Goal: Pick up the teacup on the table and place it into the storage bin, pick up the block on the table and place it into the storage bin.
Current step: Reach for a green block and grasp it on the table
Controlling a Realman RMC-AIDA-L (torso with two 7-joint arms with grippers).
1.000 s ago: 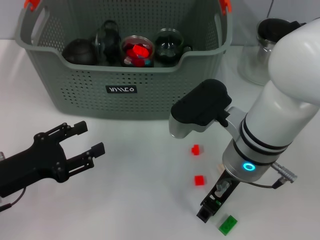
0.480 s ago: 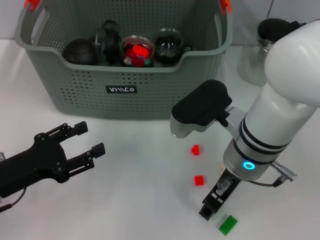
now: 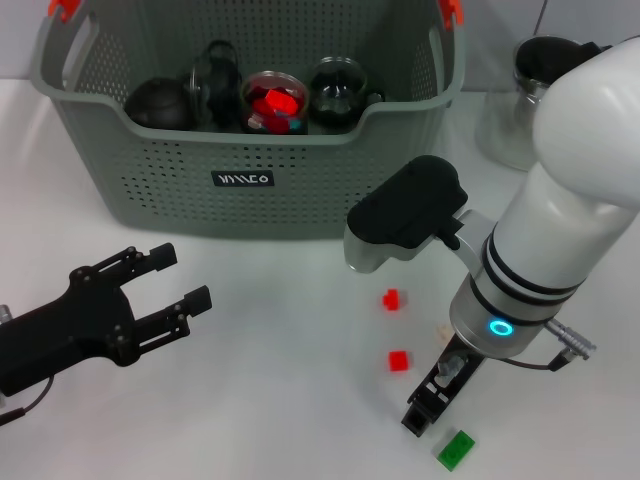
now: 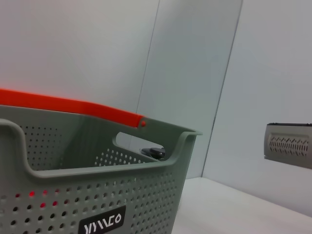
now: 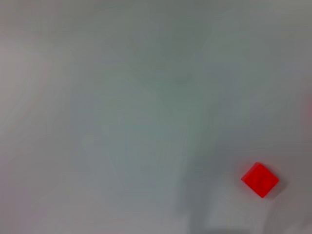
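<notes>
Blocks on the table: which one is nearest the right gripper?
The green block, lying just beside the right gripper near the table's front edge. The two red blocks lie farther off, toward the storage bin.

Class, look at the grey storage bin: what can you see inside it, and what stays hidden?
Inside the storage bin sit a dark teapot, glass cups and a glass cup holding red blocks. The bin's front wall covers their lower parts and the bin floor.
</notes>
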